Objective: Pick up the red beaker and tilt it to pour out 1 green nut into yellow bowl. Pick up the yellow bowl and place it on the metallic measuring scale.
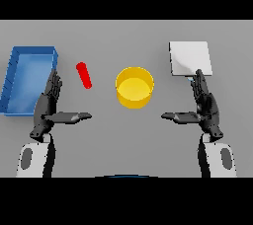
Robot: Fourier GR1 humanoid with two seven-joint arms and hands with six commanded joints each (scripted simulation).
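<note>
Nothing of the task looks done yet, as far as I can judge. The slim red beaker [84, 75] stands upright on the table, between the open blue rectangular tray [15, 78] at the far left and the round yellow bowl [134, 87] in the middle, touching neither. No green nut shows anywhere; whether one sits inside the beaker cannot be told. The bowl's inside appears plain yellow, so the pour seems still to come. The flat, pale metallic measuring scale [190, 57] sits to the right of the bowl and apart from it, with nothing on top, so the placing is also left.

The left hand [48, 104] hovers just below the beaker with straight fingers and thumb stuck out sideways, holding nothing. The right hand [205, 104] mirrors it near the scale's lower edge, its fingers likewise straight and free of any load.

The plain grey table [123, 140] fills the whole view; no wall, floor or other part of a room shows.
</note>
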